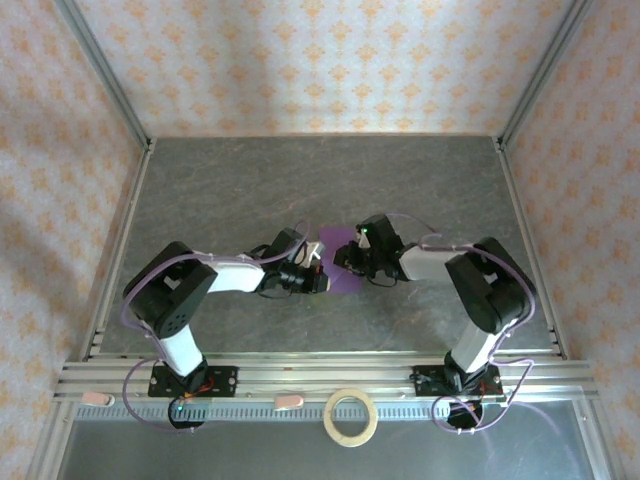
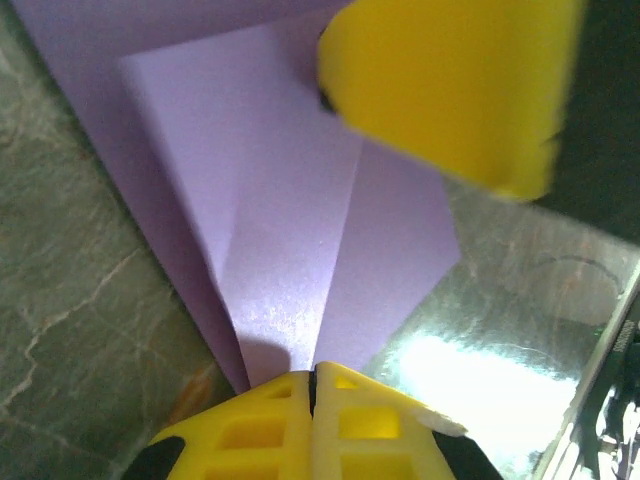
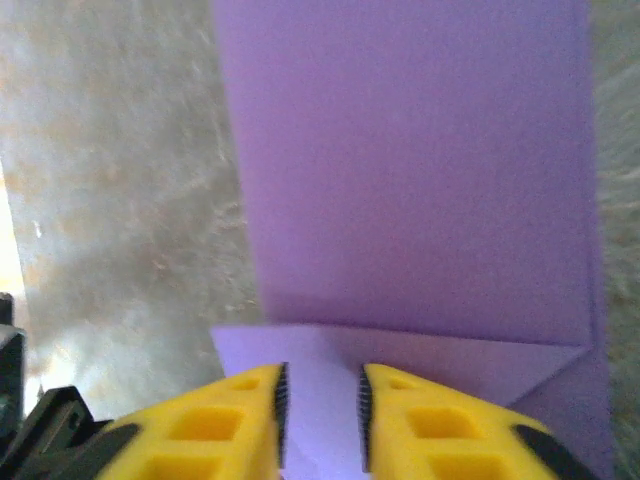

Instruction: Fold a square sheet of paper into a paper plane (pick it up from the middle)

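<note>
- Left hand (image 2: 313,378) sits closed tight at a folded corner of the square sheet of paper (image 2: 290,230).
- Right hand (image 3: 322,395) stands narrowly parted over another folded flap.

Soft light up top, messy close-ups on my wrists

Overhead view is evenly lit and pretty sharp, my arms drop only faint shadows on the grey table (image 1: 250,190); left wrist view has a hard white glare patch on the table at lower right; my right arm's yellow finger (image 2: 450,90) up top is a blurry smear; my left fingertips (image 2: 290,430) are soft too, with a small dark shadow on the purple paper (image 2: 290,250) just ahead of them; right wrist view is hazy, washed out at the left edge
</note>
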